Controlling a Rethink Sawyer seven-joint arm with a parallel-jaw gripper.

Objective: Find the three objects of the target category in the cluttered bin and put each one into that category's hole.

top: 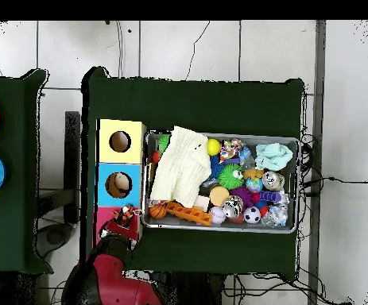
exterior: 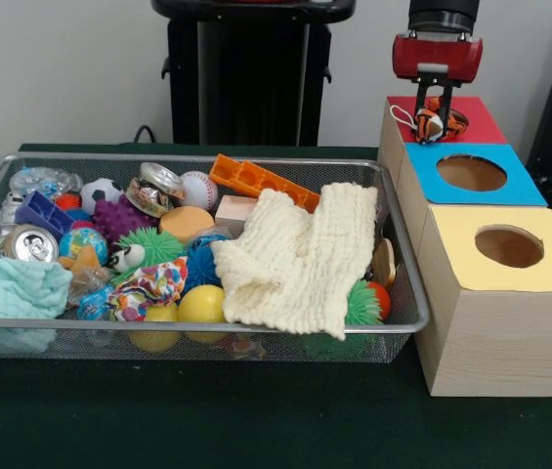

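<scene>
Red wrist housing (exterior: 437,56), black cylindrical collar (exterior: 443,15)

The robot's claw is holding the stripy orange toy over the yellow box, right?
Not quite. The gripper holds the stripy orange toy over the red box, not the yellow box. The front view shows it.

The bin (exterior: 407,293) is fine wire mesh — bright metal with a smooth rim. A cream cloth (exterior: 300,259) looks thick and waffle-knit, matt; the mint cloth (exterior: 12,288) is similar. The can (exterior: 29,244) has a shiny metal top. The yellow ball (exterior: 200,304) is smooth and glossy, the green one (exterior: 150,244) rubbery and spiky. The boxes (exterior: 490,332) show pale wood grain — their coloured tops look matt, like paper. The table (exterior: 256,420) wears dark matt cloth.
</scene>
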